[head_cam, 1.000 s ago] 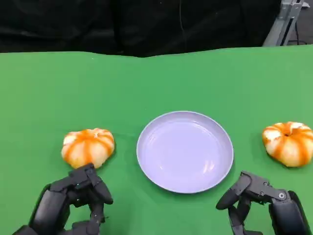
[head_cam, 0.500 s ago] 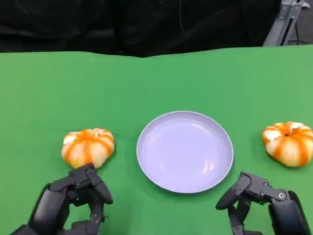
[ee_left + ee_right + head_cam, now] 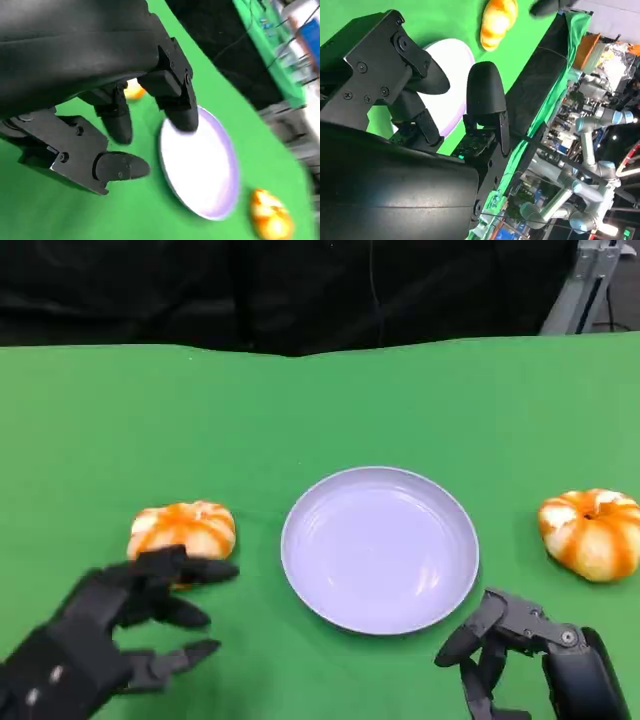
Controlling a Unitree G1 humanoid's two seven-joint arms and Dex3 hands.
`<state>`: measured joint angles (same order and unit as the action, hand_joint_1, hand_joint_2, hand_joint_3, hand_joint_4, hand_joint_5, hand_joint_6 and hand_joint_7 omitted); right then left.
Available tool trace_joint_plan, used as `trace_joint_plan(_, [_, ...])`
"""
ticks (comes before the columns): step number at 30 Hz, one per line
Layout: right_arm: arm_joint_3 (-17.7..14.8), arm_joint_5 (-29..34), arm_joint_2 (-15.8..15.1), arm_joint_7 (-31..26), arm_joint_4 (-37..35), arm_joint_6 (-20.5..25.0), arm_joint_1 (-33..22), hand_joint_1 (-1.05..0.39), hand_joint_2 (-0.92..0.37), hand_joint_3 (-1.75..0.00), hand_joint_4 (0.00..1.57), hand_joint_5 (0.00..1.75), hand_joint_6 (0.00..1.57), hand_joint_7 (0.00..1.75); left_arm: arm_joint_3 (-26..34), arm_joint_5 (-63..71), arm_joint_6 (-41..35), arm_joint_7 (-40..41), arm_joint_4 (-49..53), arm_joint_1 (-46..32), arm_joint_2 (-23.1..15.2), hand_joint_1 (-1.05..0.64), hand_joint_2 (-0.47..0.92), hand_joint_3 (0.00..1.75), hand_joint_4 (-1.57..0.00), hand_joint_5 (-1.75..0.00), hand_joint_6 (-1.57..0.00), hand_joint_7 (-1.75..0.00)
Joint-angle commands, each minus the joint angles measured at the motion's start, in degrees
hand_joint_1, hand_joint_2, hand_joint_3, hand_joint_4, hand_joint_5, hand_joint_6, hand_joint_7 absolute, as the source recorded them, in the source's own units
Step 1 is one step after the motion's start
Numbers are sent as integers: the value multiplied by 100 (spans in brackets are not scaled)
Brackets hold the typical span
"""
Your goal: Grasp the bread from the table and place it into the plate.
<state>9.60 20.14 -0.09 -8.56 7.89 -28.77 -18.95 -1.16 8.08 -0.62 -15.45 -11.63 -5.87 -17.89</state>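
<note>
Two hands low, near the plate (image 3: 380, 550).
Left hand (image 3: 110, 625) spread, empty, fingertips just short of a bread (image 3: 183, 531); right hand (image 3: 520, 655) curled, empty.

The left hand (image 3: 110, 625) now lies further left in the head view, its fingers (image 3: 190, 570) spread wide instead of curled, the upper ones reaching over the near edge of the left bread (image 3: 182, 529). Nothing is held.
</note>
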Motion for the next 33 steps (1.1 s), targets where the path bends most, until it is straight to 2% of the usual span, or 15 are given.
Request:
trace_joint_plan(1, [-28,-52,-27,-34,21,12,8,3,-26,-142,90,172,84,132,-166,617,-429,-65,-126,374,-400,-37,92,8,-46,-48,-44,-7])
trace_joint_plan(4, [-27,-85,-29,-22,9,0,23,4,-26,-142,91,172,84,132,-526,1758,-519,91,112,898,-840,-47,92,3,-46,-32,-37,-1])
trace_joint_plan(8, [-22,-60,-32,-29,50,3,-7,5,-26,-140,90,172,84,132,-861,2651,-617,332,480,1286,-932,-52,91,1,-45,-21,-33,-1])
trace_joint_plan(16, [-7,-51,-16,-5,133,80,-60,5,-27,-140,91,172,84,133,-1438,3611,-682,857,1634,2066,-758,-56,90,0,-44,-18,-33,-1])
trace_joint_plan(33, [43,-23,16,-13,193,149,-120,6,-29,-138,91,172,84,131,-2422,4131,-1344,810,3678,3244,-203,-60,91,0,-41,-11,-31,0])
